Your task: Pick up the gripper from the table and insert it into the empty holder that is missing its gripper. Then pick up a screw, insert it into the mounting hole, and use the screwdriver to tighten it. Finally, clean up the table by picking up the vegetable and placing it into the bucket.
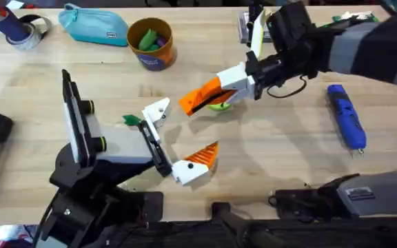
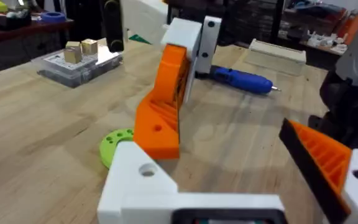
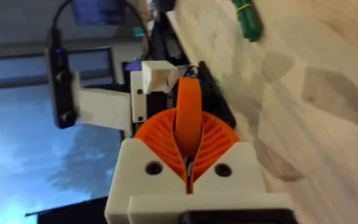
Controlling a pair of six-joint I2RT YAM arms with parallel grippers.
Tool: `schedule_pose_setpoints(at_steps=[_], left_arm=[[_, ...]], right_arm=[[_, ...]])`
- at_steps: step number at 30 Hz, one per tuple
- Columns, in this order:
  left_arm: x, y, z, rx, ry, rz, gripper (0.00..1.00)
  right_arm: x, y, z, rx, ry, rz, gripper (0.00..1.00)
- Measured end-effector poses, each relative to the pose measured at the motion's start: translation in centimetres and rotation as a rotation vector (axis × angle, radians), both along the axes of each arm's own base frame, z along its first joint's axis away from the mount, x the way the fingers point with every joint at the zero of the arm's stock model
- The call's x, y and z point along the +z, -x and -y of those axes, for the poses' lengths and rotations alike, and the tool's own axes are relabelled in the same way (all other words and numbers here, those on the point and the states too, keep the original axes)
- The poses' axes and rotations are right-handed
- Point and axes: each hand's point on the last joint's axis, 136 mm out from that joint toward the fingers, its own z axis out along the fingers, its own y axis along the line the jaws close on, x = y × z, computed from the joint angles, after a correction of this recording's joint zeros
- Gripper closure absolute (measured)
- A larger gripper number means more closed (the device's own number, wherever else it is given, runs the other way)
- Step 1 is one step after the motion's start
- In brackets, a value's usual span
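My right gripper (image 1: pixel 245 83) is shut on the gripper (image 1: pixel 209 95), an orange wedge finger, held above the table and tilted towards the left arm. In the right wrist view its orange pads (image 3: pixel 213 140) clamp the orange finger (image 3: pixel 188 115). The empty white holder (image 1: pixel 156 110) sits on my left gripper (image 1: pixel 178 138), which is open, its one orange wedge finger (image 1: pixel 200 162) far from the holder. From the left wrist, the held gripper (image 2: pixel 163 109) hangs just beyond the holder (image 2: pixel 145 177). A green disc with holes lies under it. The screw is out of view.
The blue screwdriver (image 1: pixel 345 116) lies at the right. The orange bucket (image 1: pixel 150 43) with a blue label stands at the back, beside a teal pouch (image 1: pixel 95 26). A clear box with wooden cubes (image 2: pixel 79 59) sits farther off. Tape rolls (image 1: pixel 23 31) are at the back left.
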Motion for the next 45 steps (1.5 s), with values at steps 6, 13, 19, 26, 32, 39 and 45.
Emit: schedule_pose_setpoints(at_steps=[6, 13, 19, 26, 32, 39, 45], left_arm=[[0.0, 0.0, 0.0, -0.003, 0.0, 0.0, 0.009], [0.0, 0.0, 0.0, -0.003, 0.0, 0.0, 0.009], [0.0, 0.0, 0.0, -0.003, 0.0, 0.0, 0.009], [0.0, 0.0, 0.0, 0.001, 0.0, -0.001, 0.009], [0.0, 0.0, 0.0, 0.0, 0.0, 0.0, 0.009], [0.0, 0.0, 0.0, -0.001, 0.0, 0.001, 0.009], [0.0, -0.1, -0.1, 0.008, -0.001, 0.001, 0.009]], right_arm=[[0.7, 0.3, -0.3, 0.034, -0.079, -0.034, 0.993], [1.5, 0.7, -0.5, 0.058, -0.122, -0.035, 0.993], [1.4, 1.6, -1.7, 0.105, -0.13, -0.014, 0.993], [-0.1, 2.0, -2.8, 0.152, -0.148, -0.049, 0.993], [0.5, 2.2, -3.1, 0.181, -0.204, -0.04, 0.993], [0.6, 2.2, -3.1, 0.184, -0.208, -0.044, 0.993], [0.6, 1.4, -3.5, 0.179, -0.212, 0.008, 0.993]])
